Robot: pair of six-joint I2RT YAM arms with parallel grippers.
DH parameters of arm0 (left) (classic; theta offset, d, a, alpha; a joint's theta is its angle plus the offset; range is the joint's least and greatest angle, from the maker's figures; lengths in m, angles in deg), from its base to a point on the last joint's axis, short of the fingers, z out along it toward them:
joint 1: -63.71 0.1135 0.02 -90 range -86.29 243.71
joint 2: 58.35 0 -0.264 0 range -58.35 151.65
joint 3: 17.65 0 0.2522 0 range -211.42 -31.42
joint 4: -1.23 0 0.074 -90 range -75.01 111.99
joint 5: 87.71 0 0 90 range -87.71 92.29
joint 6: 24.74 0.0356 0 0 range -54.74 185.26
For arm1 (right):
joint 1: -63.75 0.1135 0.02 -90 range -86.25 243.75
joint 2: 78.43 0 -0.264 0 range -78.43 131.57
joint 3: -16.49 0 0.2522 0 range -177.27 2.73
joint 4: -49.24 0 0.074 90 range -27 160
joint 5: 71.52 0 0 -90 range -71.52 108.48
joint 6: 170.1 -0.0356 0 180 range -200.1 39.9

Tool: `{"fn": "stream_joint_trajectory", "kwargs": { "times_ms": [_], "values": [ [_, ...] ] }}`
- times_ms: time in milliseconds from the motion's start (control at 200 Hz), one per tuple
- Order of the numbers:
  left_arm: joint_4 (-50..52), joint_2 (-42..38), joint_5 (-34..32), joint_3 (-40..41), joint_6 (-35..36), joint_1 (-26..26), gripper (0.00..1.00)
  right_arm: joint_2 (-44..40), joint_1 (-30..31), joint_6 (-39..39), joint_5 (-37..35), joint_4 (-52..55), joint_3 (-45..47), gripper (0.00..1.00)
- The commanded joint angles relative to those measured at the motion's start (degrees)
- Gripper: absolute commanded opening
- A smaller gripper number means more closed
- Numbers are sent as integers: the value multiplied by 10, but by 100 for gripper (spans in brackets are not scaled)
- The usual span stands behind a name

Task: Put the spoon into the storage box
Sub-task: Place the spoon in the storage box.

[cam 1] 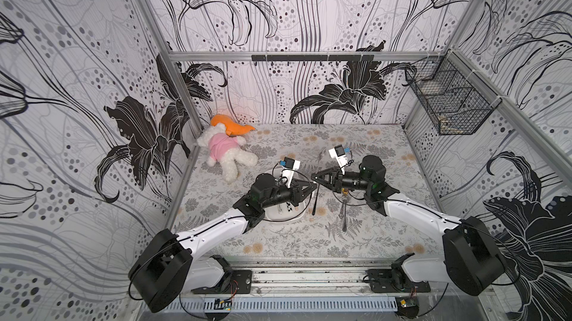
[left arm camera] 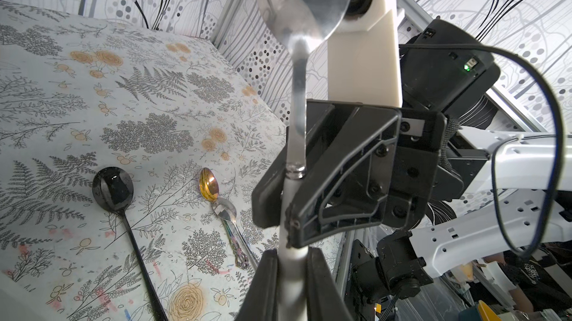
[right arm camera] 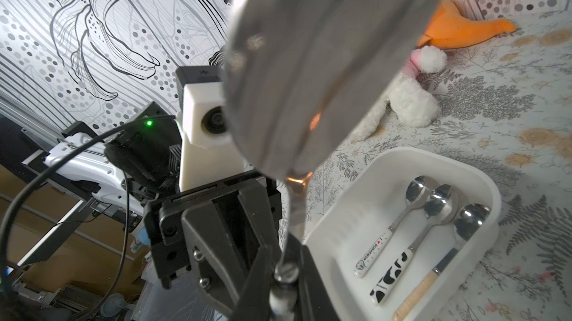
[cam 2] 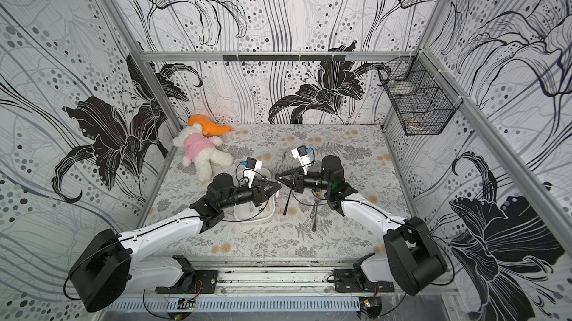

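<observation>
The blurred spoon [right arm camera: 309, 71] partly hides the plush toy [right arm camera: 408, 99].

A spoon [left arm camera: 297, 112] with a steel bowl and white handle is held upright, clamped in both pairs of jaws. The shallow white storage box [right arm camera: 365, 205] is seen just beside them, with three spoons laid inside.

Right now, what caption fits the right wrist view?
The right hand shut on a metal spoon beside the white storage box, which holds three spoons.
</observation>
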Motion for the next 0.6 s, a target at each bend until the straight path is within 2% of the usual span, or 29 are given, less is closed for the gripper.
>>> {"fn": "stream_joint_trajectory", "kwargs": {
  "times_ms": [0,160,195,260,300,350,436,511,596],
  "values": [
    [-43,1,21,4,-3,6,0,5,4,-12,11,-32,-15,0],
    [-26,-14,10,7,-2,12,0,5,3,-20,-7,-14,-29,0],
    [-12,-18,1,4,-2,13,13,7,4,-18,-17,3,-36,0],
    [21,-29,-17,-1,3,15,47,13,4,-7,-38,46,-54,0],
    [44,-42,-34,-2,7,15,57,19,3,-3,-51,68,-64,0],
    [77,-61,-70,-2,10,15,66,27,4,4,-80,107,-79,0],
    [148,-102,-162,2,18,16,71,45,4,7,-123,156,-100,0],
    [248,-129,-298,-11,13,16,72,66,11,9,-148,190,-121,0],
    [378,-139,-458,-45,-13,16,72,96,38,33,-213,274,-171,0]
  ]
}}
